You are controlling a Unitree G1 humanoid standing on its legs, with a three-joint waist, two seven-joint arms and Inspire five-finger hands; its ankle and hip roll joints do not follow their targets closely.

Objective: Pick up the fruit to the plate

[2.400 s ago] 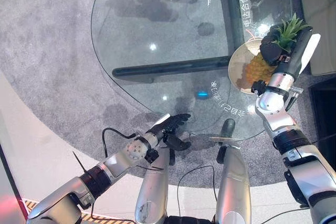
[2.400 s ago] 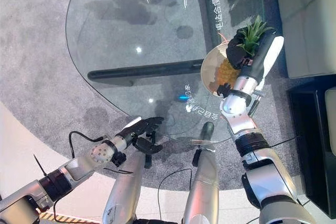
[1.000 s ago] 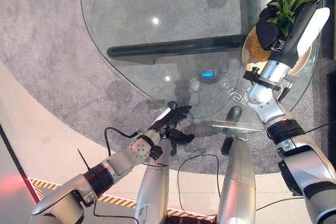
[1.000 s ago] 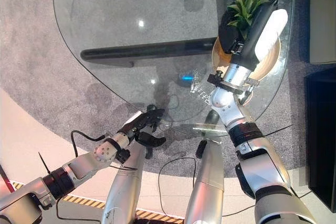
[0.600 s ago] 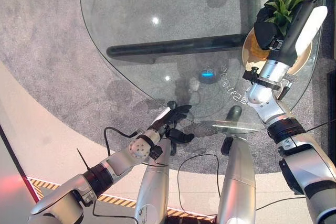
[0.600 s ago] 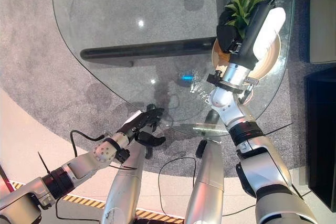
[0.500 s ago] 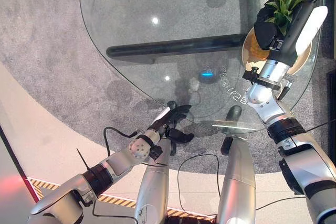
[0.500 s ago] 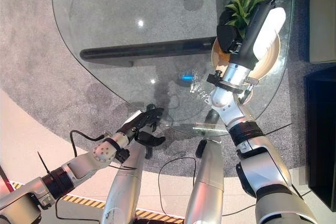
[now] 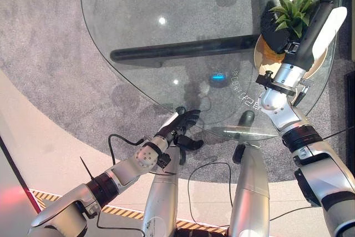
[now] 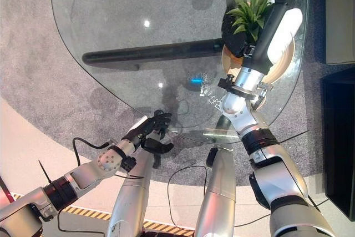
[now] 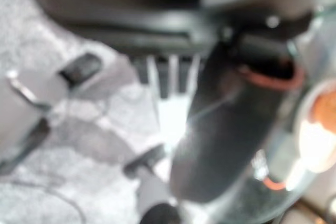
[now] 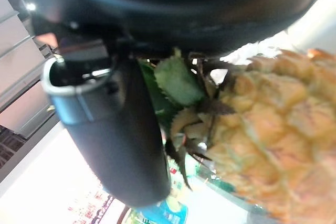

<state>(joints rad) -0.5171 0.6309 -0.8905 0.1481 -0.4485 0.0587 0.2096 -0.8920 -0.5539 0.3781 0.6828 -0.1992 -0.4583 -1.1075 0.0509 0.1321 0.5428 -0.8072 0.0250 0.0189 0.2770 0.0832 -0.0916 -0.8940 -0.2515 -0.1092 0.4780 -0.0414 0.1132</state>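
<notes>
- Plainly, the right hand is opening round the pineapple at the base of its green crown, with the fruit's yellow body hanging below the hand over the plate at the far right of the glass table.
- In the right wrist view the thumb lies along one side of the leaves and the scaly fruit sits just past the palm, so the hold looks to be on the crown end, not the body.
- Whether the pineapple's base already touches the plate cannot be told from the head views; the hand and leaves cover that spot.
- The step in hand, as I judge it, is setting the fruit down. It would be done well by lowering it straight, keeping the body centred over the plate and away from its rim, and letting go only once the weight rests on the dish.
- A pineapple held by its top is likely to swing or tip, so a slow descent and a gentle opening of the fingers seem wise.
- The left hand idles at the table's near edge, fingers loosely bent and holding nothing.
</notes>
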